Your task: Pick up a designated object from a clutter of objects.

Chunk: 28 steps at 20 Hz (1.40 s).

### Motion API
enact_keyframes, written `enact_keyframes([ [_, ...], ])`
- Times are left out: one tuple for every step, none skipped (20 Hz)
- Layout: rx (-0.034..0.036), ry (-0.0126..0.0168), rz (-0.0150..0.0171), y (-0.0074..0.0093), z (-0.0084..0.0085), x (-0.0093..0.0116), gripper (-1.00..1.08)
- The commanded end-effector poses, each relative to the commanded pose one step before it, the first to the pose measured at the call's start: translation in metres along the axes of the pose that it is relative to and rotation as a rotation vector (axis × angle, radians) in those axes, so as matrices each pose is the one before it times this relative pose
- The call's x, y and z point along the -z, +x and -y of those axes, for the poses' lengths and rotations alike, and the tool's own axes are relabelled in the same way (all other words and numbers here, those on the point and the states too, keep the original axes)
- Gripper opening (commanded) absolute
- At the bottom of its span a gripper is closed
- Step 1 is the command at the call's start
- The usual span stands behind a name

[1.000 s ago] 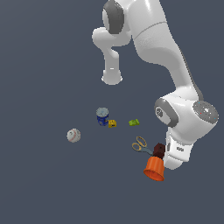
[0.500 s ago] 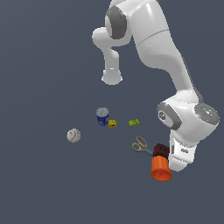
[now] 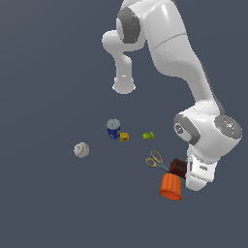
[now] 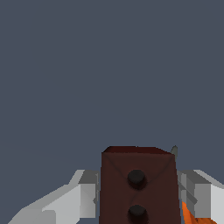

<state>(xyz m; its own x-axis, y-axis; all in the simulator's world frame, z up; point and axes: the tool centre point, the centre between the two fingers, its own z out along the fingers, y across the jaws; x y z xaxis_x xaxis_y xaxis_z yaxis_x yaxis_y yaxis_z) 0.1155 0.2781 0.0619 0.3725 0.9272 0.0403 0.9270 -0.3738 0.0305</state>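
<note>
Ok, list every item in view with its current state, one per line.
brown box: between the gripper's fingers, beside the orange cup
gripper: fingers either side of the brown box
orange cup: tipped, rim facing down and outward
blue can: upright
scissors: lying flat
baseball: resting apart from the others

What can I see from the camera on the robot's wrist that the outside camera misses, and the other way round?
Only the wrist view shows the dark dots on the brown box and a gripper finger on either side of it; whether they touch it is unclear.

Only the exterior view shows the arm and the other scattered items: white baseball, blue can, small yellow piece, small green piece and scissors.

Both show the brown box and the orange cup, a mere sliver in the wrist view.
</note>
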Motion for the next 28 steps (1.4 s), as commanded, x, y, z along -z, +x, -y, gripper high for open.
enact_keyframes([
  [-0.01678,0.03013,0.04095,-0.02370,0.00181,-0.02660,-1.00],
  [0.00000,0.00000,0.00000,0.00000,0.00000,0.00000,-1.00],
  [0.01802,-0.03187,-0.04020,0.02202,-0.00127,0.02821,-1.00],
  [0.00000,0.00000,0.00000,-0.00015,-0.00005,0.00026,-1.00],
  [0.00000,0.00000,0.00000,-0.00044,-0.00016,0.00079,-1.00],
  [0.00000,0.00000,0.00000,-0.00073,-0.00027,0.00132,-1.00],
  [-0.00019,0.00034,0.00057,-0.00110,-0.00048,0.00139,-1.00],
  [0.00000,0.00000,0.00000,-0.00133,-0.00049,0.00240,-1.00],
  [-0.00019,0.00034,0.00057,-0.00171,-0.00070,0.00249,-1.00],
  [-0.00013,0.00025,0.00040,-0.00199,-0.00079,0.00318,-1.00],
  [-0.00013,0.00025,0.00040,-0.00231,-0.00091,0.00376,-1.00],
  [-0.00023,0.00044,0.00069,-0.00267,-0.00108,0.00411,-1.00],
  [-0.00019,0.00036,0.00056,-0.00298,-0.00118,0.00481,-1.00],
  [-0.00023,0.00045,0.00068,-0.00334,-0.00134,0.00534,-1.00],
  [-0.00023,0.00045,0.00068,-0.00369,-0.00147,0.00598,-1.00],
  [-0.00027,0.00053,0.00078,-0.00407,-0.00163,0.00657,-1.00],
  [-0.00035,0.00071,0.00102,-0.00448,-0.00183,0.00707,-1.00],
  [-0.00030,0.00062,0.00085,-0.00486,-0.00195,0.00794,-1.00],
  [-0.00041,0.00084,0.00113,-0.00527,-0.00216,0.00840,-1.00],
  [-0.00038,0.00082,0.00104,-0.00560,-0.00228,0.00909,-1.00],
  [-0.00041,0.00089,0.00109,-0.00590,-0.00241,0.00959,-1.00],
  [-0.00043,0.00096,0.00112,-0.00610,-0.00251,0.00992,-1.00],
  [-0.00039,0.00089,0.00099,-0.00609,-0.00249,0.01006,-1.00],
  [-0.00046,0.00106,0.00113,-0.00609,-0.00255,0.00992,-1.00],
  [-0.00039,0.00093,0.00095,-0.00606,-0.00251,0.01008,-1.00],
  [-0.00042,0.00100,0.00098,-0.00605,-0.00254,0.01002,-1.00],
  [-0.00044,0.00107,0.00102,-0.00603,-0.00257,0.00996,-1.00],
  [-0.00042,0.00103,0.00095,-0.00601,-0.00256,0.01001,-1.00],
])
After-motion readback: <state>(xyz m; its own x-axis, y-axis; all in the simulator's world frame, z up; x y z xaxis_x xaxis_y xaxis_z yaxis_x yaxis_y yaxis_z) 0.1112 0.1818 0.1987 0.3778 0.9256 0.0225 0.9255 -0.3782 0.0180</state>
